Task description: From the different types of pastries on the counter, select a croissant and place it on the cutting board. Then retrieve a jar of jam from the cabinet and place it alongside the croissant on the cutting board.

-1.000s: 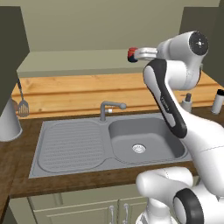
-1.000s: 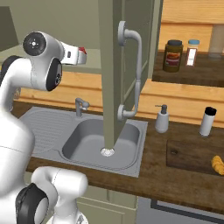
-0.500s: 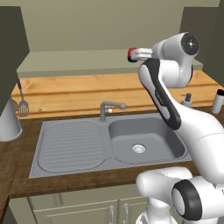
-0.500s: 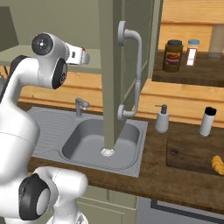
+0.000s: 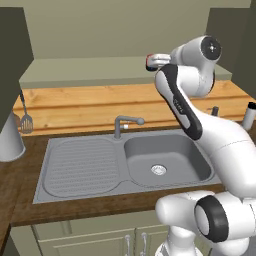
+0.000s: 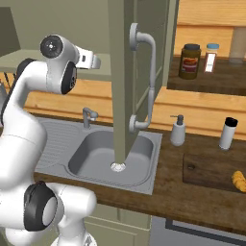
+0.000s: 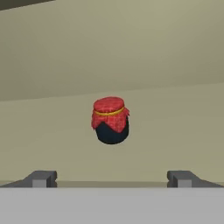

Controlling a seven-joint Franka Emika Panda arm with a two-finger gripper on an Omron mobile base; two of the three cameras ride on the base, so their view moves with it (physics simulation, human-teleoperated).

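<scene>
Hand view, jam jar [image 7: 110, 120] alone mid-shelf, fingers [image 7: 42, 178] wide apart

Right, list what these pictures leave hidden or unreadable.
- cutting board, right base view: its right part is cut off by the picture's edge, and so is part of the croissant.
- brown jar, right base view: label too small to read.
- jar of jam, hand view: contents hidden under the red cloth cover.
- sink, right base view: drain partly hidden by the open cabinet door.

2 base cameras sit behind the arm, looking forward and down; both share the sink [image 5: 125, 165] [image 6: 115, 156]. The hand camera faces the cabinet shelf [image 7: 175, 127] from close range.
</scene>
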